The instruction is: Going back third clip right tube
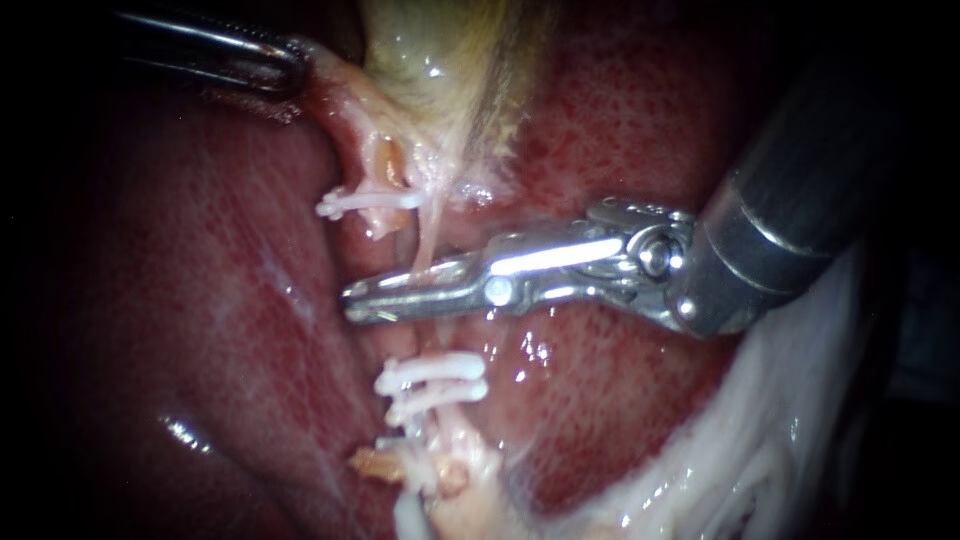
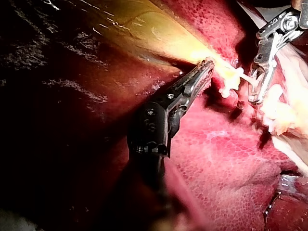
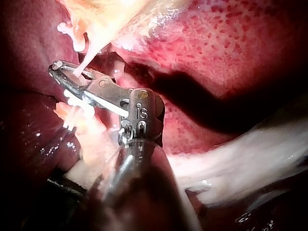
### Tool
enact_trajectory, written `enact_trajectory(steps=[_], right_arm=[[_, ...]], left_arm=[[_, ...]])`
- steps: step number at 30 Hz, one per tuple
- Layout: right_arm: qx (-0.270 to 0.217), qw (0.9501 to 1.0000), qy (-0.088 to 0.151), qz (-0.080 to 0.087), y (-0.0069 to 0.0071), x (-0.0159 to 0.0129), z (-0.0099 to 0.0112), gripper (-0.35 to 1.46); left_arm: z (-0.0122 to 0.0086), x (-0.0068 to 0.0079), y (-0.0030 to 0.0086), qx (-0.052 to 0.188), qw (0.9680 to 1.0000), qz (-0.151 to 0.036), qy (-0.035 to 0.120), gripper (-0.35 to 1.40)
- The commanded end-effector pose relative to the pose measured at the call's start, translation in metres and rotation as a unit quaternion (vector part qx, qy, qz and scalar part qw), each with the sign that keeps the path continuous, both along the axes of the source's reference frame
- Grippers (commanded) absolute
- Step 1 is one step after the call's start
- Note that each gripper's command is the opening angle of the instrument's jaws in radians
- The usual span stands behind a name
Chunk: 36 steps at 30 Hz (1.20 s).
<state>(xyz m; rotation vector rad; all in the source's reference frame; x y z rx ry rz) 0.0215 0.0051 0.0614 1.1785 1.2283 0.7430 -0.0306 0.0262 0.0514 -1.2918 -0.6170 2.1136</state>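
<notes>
1. Straddling the tube (image 1: 427, 240), the jaws of the right instrument (image 1: 350, 303) stand a narrow gap apart, one on each side of it. I cannot see that they press on it.
2. The jaws of the left instrument (image 1: 295, 55) lie closed on a pale stalk of the gallbladder (image 1: 440, 60), gripping it from both sides.
3. The tube is thin and pale. It runs from the gallbladder's neck down through the right instrument's jaws.
4. A single clip (image 1: 370, 203) sits crosswise where the tube leaves the gallbladder. A pair of clips (image 1: 430, 371), one just beside the other, sits on the far side of the jaws.
5. The liver (image 1: 200, 280), red and wet, lies beneath all of it. Pale stringy tissue (image 1: 780, 430) lies under the right instrument's shaft.
</notes>
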Motion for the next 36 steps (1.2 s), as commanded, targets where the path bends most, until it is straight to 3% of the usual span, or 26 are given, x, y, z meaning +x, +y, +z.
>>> enact_trajectory(steps=[1,3,6,8,11,20,24,27,29,34,36], right_arm=[[-0.016,0.9999,0.002,0.003,-0.0002,0.0000,0.0003,-0.16],[-0.055,0.9984,-0.005,0.010,-0.0005,0.0003,0.0007,0.25],[-0.117,0.9922,-0.042,0.016,-0.0009,0.0003,0.0015,0.46],[-0.152,0.9867,-0.056,0.018,-0.0010,0.0000,0.0021,0.49],[-0.186,0.9806,-0.057,0.026,-0.0009,-0.0011,0.0028,0.49],[-0.213,0.9756,-0.047,0.021,-0.0002,-0.0042,0.0042,0.50],[-0.246,0.9684,-0.034,0.016,-0.0006,-0.0057,0.0039,0.50],[-0.300,0.9535,-0.024,0.009,-0.0011,-0.0083,0.0027,0.50],[-0.326,0.9449,-0.031,0.007,-0.0014,-0.0100,0.0019,0.50],[-0.380,0.9226,-0.064,-0.015,-0.0016,-0.0140,0.0002,0.50],[-0.390,0.9174,-0.076,-0.022,-0.0015,-0.0150,-0.0002,0.50]], left_arm=[[0.0000,0.0000,0.0000,0.000,1.0000,0.000,0.000,-0.35],[0.0000,0.0000,0.0000,0.000,1.0000,0.000,0.000,-0.35],[0.0000,0.0001,0.0000,0.000,1.0000,0.000,0.000,-0.35],[0.0000,0.0002,0.0000,0.000,1.0000,0.001,0.000,-0.35],[0.0001,0.0002,0.0000,0.000,1.0000,0.001,0.000,-0.35],[0.0001,0.0004,0.0001,0.000,1.0000,0.001,-0.001,-0.35],[0.0001,0.0005,0.0000,0.000,1.0000,0.001,-0.001,-0.35],[0.0001,0.0007,0.0000,0.000,1.0000,0.001,-0.001,-0.35],[0.0001,0.0007,0.0001,0.000,1.0000,0.001,-0.001,-0.35],[0.0004,0.0005,0.0001,0.000,1.0000,0.001,-0.001,-0.35],[0.0010,0.0004,0.0000,-0.001,1.0000,0.001,0.000,-0.35]])
